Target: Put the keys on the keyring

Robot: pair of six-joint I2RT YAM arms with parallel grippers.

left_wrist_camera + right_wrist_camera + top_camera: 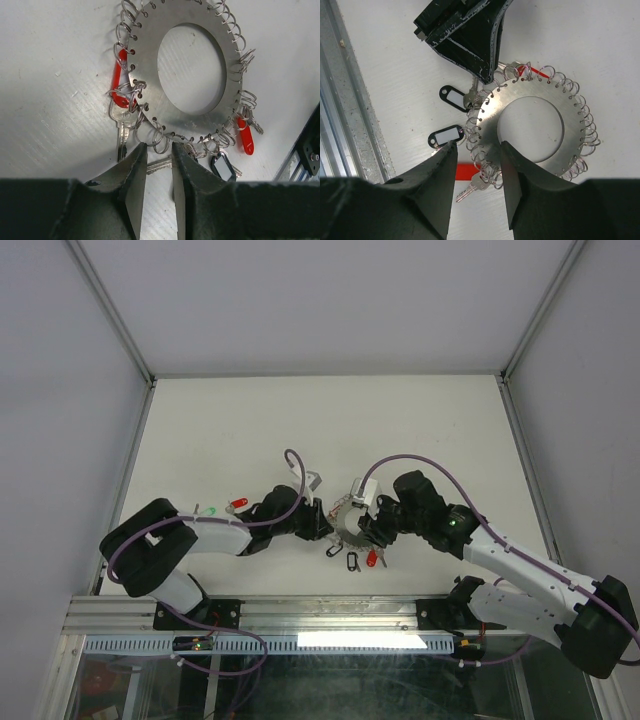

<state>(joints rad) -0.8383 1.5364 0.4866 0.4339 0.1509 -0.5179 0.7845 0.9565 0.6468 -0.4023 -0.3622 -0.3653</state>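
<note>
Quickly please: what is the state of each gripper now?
Left gripper: nearly closed, a small silvery key in the gap, at the flat grey metal keyring disc; grip cannot be told.
Right gripper: open, well above the disc's rim.

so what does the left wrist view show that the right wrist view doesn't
Only the left wrist view: the left gripper from behind, its fingers nearly together, with a key blade lying in the narrow gap.

Only the right wrist view: the right gripper spread above the disc's rim, a second black tag, the aluminium rail, and the left gripper seen from outside.

Both: the keyring lying flat with its wire loops, red tags and one black tag.
</note>
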